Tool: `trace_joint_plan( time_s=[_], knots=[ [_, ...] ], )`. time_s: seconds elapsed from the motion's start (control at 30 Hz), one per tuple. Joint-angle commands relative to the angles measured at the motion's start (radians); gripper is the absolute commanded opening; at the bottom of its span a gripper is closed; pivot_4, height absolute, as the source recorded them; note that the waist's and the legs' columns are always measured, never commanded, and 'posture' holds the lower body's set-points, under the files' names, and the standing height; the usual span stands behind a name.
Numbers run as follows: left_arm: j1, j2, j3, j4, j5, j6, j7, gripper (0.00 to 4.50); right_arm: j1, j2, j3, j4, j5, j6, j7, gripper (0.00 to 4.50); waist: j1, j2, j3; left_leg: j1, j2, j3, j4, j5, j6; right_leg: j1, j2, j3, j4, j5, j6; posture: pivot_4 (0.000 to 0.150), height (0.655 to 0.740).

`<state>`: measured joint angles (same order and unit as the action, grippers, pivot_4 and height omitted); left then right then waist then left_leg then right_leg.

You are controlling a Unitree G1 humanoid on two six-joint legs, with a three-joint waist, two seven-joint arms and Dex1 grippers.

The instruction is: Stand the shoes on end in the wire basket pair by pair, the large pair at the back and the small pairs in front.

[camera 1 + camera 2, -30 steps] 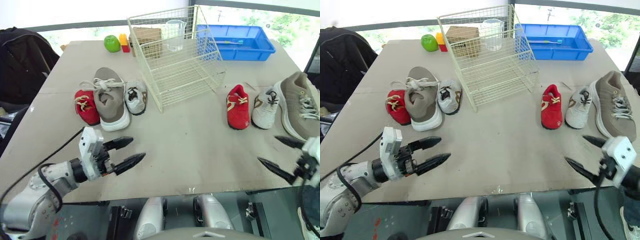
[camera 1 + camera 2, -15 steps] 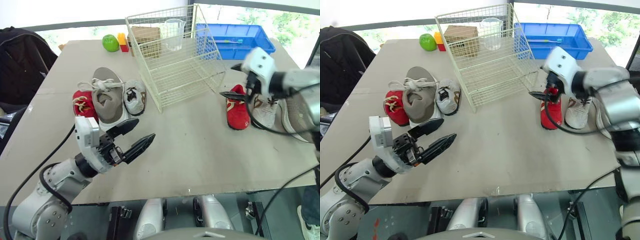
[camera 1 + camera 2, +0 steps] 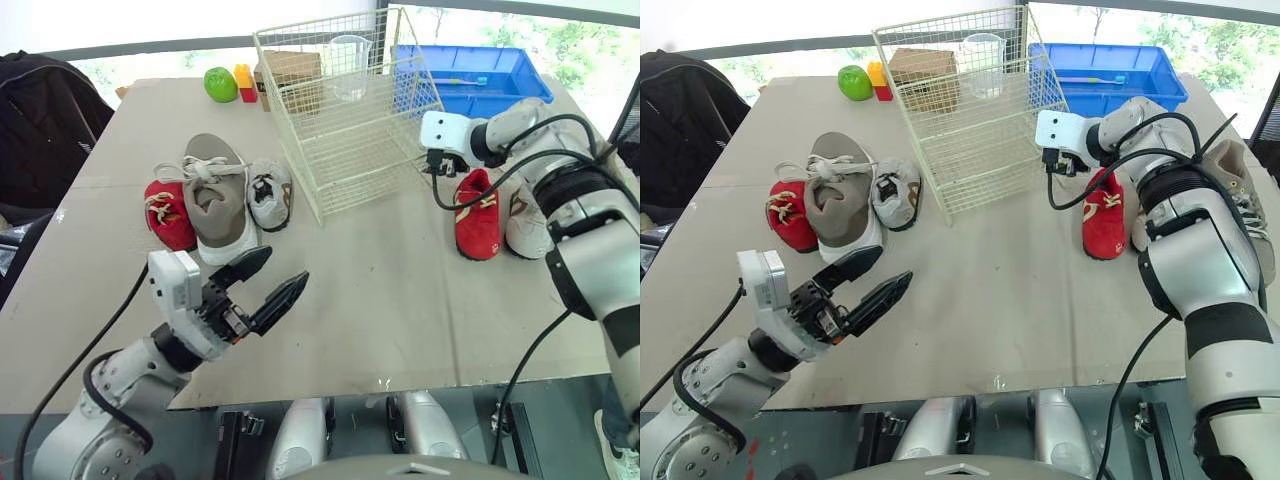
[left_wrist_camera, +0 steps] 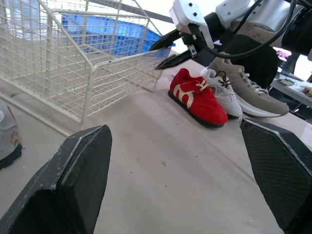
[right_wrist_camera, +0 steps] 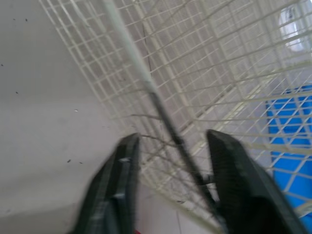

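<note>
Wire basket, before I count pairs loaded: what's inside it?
Nothing lies inside the wire basket. Through its mesh show a cardboard box and clear cup, apparently behind it; wires partly cover them.

- The wire basket (image 3: 975, 120) stands at the back middle of the worktop (image 3: 990, 300).
- To its left lie three shoes side by side, touching: a small red shoe (image 3: 788, 216), a large grey-brown shoe (image 3: 840, 205) and a small white shoe (image 3: 898, 192).
- To the basket's right lies a second red shoe (image 3: 1103, 212). A second large shoe (image 3: 1245, 195) lies farther right, partly hidden by the right arm.
- The right hand (image 3: 1051, 165) is at the basket's near right corner. Its dark fingers look close to the wire, but contact cannot be told.
- The left hand (image 3: 895, 263) hovers low over the near left worktop, fingers spread and holding nothing.
- Behind the basket are a green apple (image 3: 854, 82), a cardboard box (image 3: 925, 72) and a blue tray (image 3: 1110, 80).
</note>
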<state>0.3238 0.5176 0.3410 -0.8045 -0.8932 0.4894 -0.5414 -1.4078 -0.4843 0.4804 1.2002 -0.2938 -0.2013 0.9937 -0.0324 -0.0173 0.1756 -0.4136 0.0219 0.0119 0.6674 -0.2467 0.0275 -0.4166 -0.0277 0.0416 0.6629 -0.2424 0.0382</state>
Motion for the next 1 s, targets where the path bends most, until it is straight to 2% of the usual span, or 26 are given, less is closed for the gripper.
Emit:
trace_joint_plan(
  time_s=[0.03, 0.07, 0.3, 0.47, 0.73, 1.0],
  knots=[
    [0.026, -0.005, 0.009, -0.054, 0.009, -0.036, 0.012, 4.5, -0.022, 0.0, -0.051, 0.002, 0.01, -0.044, 0.024, 0.19, -0.005, 0.0, 0.0, 0.0, 0.0, 0.0, 0.0, 0.0, 0.0, 0.0, 0.0, 0.0, 0.0, 0.0, 0.0, 0.15, 0.74],
    [0.039, -0.006, 0.011, -0.057, 0.015, -0.042, 0.011, 4.5, -0.021, -0.001, -0.066, -0.021, 0.024, -0.044, 0.057, 0.02, -0.007, 0.001, 0.0, 0.0, 0.0, -0.001, 0.0, 0.0, 0.0, 0.0, 0.0, 0.0, 0.0, 0.0, 0.0, 0.15, 0.74],
    [0.083, 0.0, 0.017, -0.054, 0.024, -0.073, -0.003, 4.5, 0.071, -0.043, -0.113, -0.298, 0.097, 0.061, 0.32, 0.02, -0.009, 0.003, 0.002, 0.0, 0.0, -0.001, -0.001, 0.0, 0.0, -0.001, 0.0, -0.001, 0.0, 0.001, -0.001, 0.15, 0.74],
    [0.082, 0.007, 0.018, -0.034, 0.024, -0.078, -0.01, 4.5, 0.205, -0.111, -0.115, -0.62, 0.15, 0.234, 0.487, 0.02, -0.01, 0.003, 0.002, 0.0, 0.001, 0.0, -0.003, 0.0, 0.0, -0.003, 0.002, 0.0, 0.0, 0.001, 0.0, 0.15, 0.74],
    [0.082, 0.012, 0.02, 0.022, 0.039, -0.093, -0.049, 4.5, 0.297, -0.146, -0.136, -0.885, 0.187, 0.471, 0.507, 0.02, -0.007, 0.003, 0.002, 0.0, 0.0, 0.0, -0.002, 0.0, 0.0, -0.002, 0.001, 0.0, 0.001, 0.001, 0.0, 0.15, 0.74],
    [0.125, -0.001, 0.038, 0.065, 0.07, -0.141, -0.102, 4.5, 0.424, -0.228, -0.121, -1.14, 0.146, 0.687, 0.45, 0.02, 0.003, 0.003, 0.002, -0.001, 0.0, 0.0, -0.002, 0.0, 0.0, -0.002, 0.0, -0.001, 0.0, 0.001, 0.0, 0.15, 0.74]
  ],
)
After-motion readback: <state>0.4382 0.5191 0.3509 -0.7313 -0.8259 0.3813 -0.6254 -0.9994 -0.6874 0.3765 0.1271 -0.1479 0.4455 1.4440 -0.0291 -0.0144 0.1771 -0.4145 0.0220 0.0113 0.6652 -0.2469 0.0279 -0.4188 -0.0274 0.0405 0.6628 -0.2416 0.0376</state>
